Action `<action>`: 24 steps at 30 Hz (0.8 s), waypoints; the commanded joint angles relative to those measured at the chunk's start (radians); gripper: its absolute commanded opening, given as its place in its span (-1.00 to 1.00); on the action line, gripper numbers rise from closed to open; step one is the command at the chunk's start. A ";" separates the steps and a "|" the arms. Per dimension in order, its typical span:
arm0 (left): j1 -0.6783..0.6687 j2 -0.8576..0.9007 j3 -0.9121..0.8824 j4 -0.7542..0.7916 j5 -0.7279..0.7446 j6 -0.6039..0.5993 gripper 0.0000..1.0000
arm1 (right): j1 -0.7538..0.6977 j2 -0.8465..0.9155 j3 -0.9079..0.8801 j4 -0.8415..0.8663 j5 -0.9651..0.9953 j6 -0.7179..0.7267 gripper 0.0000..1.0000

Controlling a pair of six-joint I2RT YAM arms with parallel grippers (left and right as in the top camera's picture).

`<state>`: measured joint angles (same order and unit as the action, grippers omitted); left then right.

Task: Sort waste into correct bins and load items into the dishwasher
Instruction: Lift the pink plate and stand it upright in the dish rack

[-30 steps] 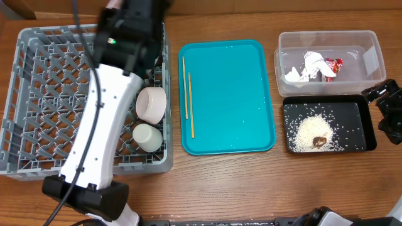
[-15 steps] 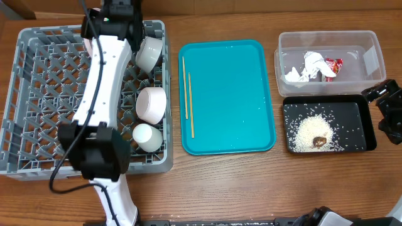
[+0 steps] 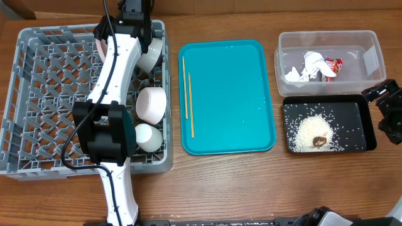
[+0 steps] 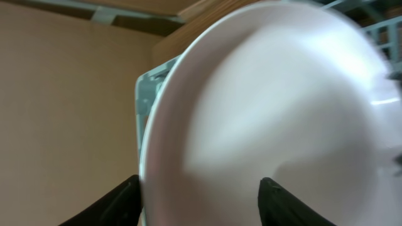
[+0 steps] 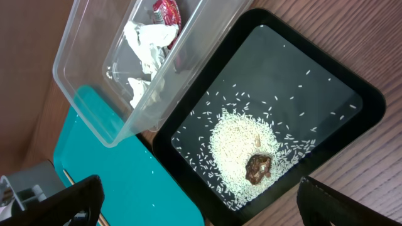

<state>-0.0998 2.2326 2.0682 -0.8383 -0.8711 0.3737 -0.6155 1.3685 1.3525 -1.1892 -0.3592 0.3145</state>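
Note:
The grey dishwasher rack (image 3: 38, 94) fills the left of the table. My left gripper (image 3: 135, 28) is at its back right corner, over a white bowl (image 3: 152, 55) that leans on its side there. In the left wrist view this bowl (image 4: 270, 107) fills the frame. My left gripper (image 4: 198, 182) is open, one finger outside the rim and one in front of the inside. A second bowl (image 3: 151, 103) and a cup (image 3: 147, 137) sit in the rack. Chopsticks (image 3: 186, 94) lie on the teal tray. My right gripper (image 3: 386, 110) (image 5: 200, 182) is open and holds nothing.
The clear tub (image 3: 370, 63) (image 5: 94, 94) holds crumpled paper (image 3: 308, 66) and a red wrapper (image 3: 333, 66). The black tray (image 3: 364, 113) (image 5: 326, 81) holds rice (image 5: 242, 141) and a brown lump (image 5: 259, 168). The teal tray (image 3: 232, 94) lies mid-table.
My left arm has swung to the rack's back right corner with the white bowl, and its jaws have parted. The right arm has not moved.

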 commanded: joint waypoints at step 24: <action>-0.185 -0.306 0.282 -0.575 0.925 -0.583 1.00 | -0.004 -0.014 0.023 0.005 0.000 0.003 1.00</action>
<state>-0.2382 1.8713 2.3909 -1.3735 -0.0708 -0.0242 -0.6155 1.3685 1.3525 -1.1896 -0.3592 0.3145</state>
